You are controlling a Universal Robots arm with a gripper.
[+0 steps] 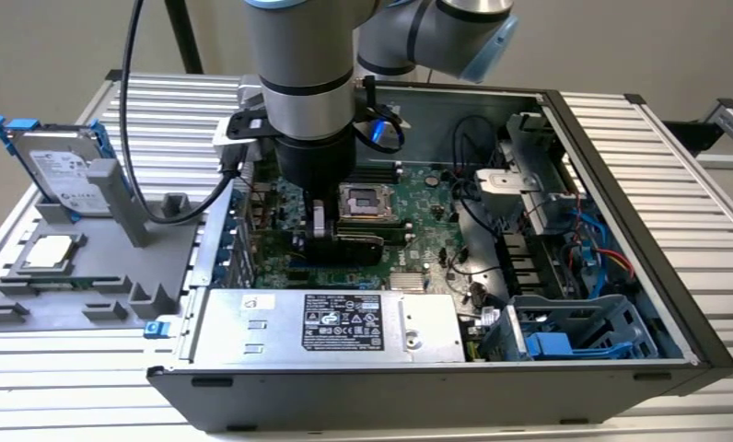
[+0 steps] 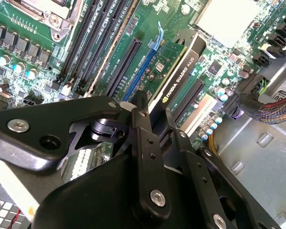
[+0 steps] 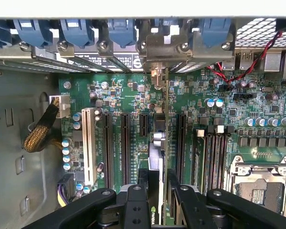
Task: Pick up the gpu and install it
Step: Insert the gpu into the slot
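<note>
1. Installation is the step in hand, we judge; our jaws [image 2: 155, 117] are clenched on the gpu [image 2: 174, 71], held on edge low over the motherboard [image 2: 109, 28] inside the case [image 1: 661, 368].
2. In the first wrist view the gpu [image 3: 158, 157] lines up along the slots [image 3: 125, 143], its bracket toward the rear wall.
3. Seating, we judge, calls for a straight, even push; whether it sits fully home we cannot tell.

The gpu [image 3: 158, 157] stands among slots [image 3: 115, 148]; blue latches [image 3: 76, 29] crowd its bracket end, seemingly.
</note>
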